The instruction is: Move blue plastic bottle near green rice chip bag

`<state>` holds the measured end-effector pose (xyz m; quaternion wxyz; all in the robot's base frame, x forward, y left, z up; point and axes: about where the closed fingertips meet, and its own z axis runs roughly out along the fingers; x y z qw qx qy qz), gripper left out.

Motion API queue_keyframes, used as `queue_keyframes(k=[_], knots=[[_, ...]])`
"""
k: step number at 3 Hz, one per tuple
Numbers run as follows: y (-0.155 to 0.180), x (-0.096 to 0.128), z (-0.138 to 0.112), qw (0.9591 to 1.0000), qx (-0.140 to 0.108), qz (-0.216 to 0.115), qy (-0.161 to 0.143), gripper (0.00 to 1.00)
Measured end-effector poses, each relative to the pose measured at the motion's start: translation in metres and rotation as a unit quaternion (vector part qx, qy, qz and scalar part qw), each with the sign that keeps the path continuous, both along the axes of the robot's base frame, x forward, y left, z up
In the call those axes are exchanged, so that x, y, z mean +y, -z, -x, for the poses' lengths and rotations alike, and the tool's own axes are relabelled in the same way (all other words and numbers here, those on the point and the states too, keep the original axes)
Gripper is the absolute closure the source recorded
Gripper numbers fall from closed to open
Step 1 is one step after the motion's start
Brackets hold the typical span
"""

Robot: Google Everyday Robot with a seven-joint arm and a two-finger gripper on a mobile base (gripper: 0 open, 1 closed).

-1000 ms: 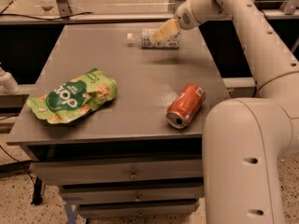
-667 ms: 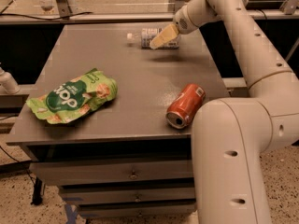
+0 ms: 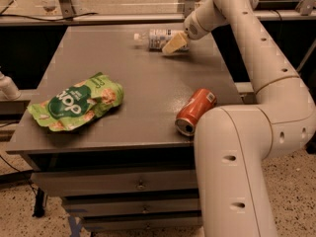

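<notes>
My tool [image 3: 174,43] sits at the label end of the blue plastic bottle [image 3: 157,36], at the back of the surface [image 3: 148,83] and well apart from the green rice chip bag [image 3: 76,102], which lies flat near the front edge. I cannot tell how far the tool is open, or whether it has hold of the bottle or only touches it. The bottle lies on its side, its white cap [image 3: 137,35] pointing towards the bag's side of the surface. I judge it light, smooth and prone to rolling, with thin walls that would dent, so the middle of its body, across its width, is the place to grip it. I cannot tell whether it holds any liquid. The bag looks soft, crinkled and slightly puffed. A red soda can [image 3: 196,111] lies on its side, across the surface from the bag.
</notes>
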<state>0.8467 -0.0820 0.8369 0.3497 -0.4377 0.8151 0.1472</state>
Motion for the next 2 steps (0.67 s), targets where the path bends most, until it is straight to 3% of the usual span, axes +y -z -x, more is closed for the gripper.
queue_keyframes(k=[2], knots=[[-0.0026, 0.0000, 0.0003, 1.0000, 0.000, 0.000, 0.000, 0.75]])
